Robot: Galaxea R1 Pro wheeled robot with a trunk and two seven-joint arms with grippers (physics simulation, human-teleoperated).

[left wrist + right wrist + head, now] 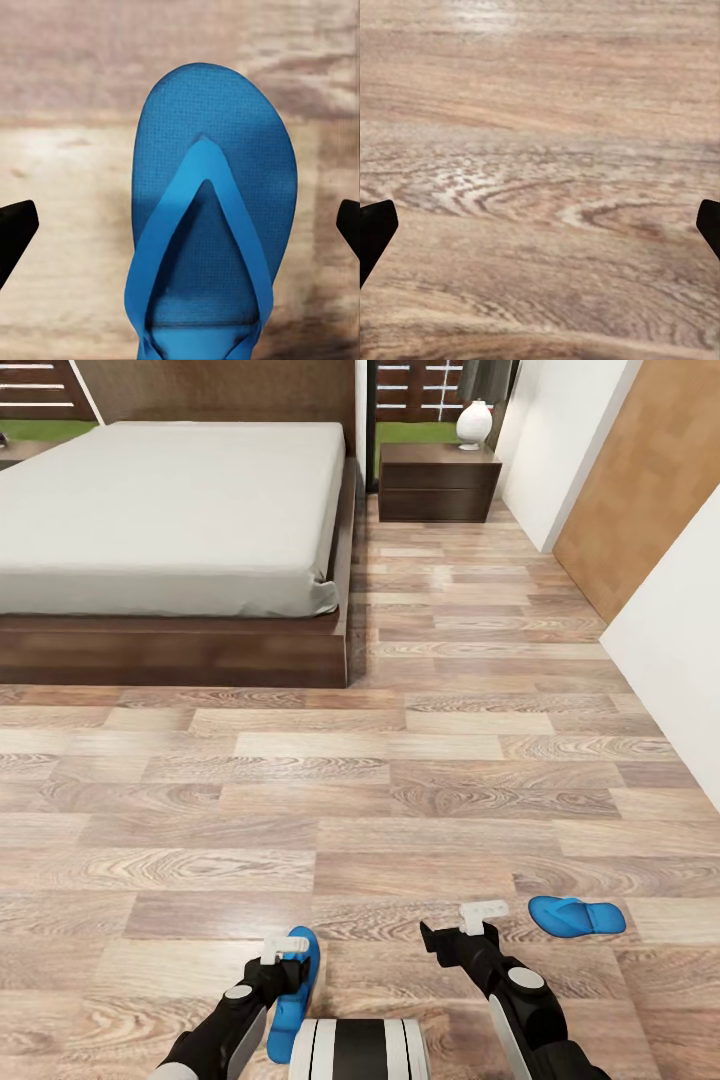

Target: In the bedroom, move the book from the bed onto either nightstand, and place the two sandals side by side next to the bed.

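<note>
grey bed (170,510): top looks bare, no book seen
nightstand (440,482): by far wall
sandals: near one (214,217) under spread, empty left gripper (279,948); other (576,916) apart, beside empty open right gripper (478,916)
progress: nothing placed yet

Two flat bright blue sandals lay on the near plank floor, one at left (293,990) and one at right (575,916). One grey-mattressed bed (170,510), one dark brown nightstand (438,482) and one white lamp (474,423) stood far off.
</note>
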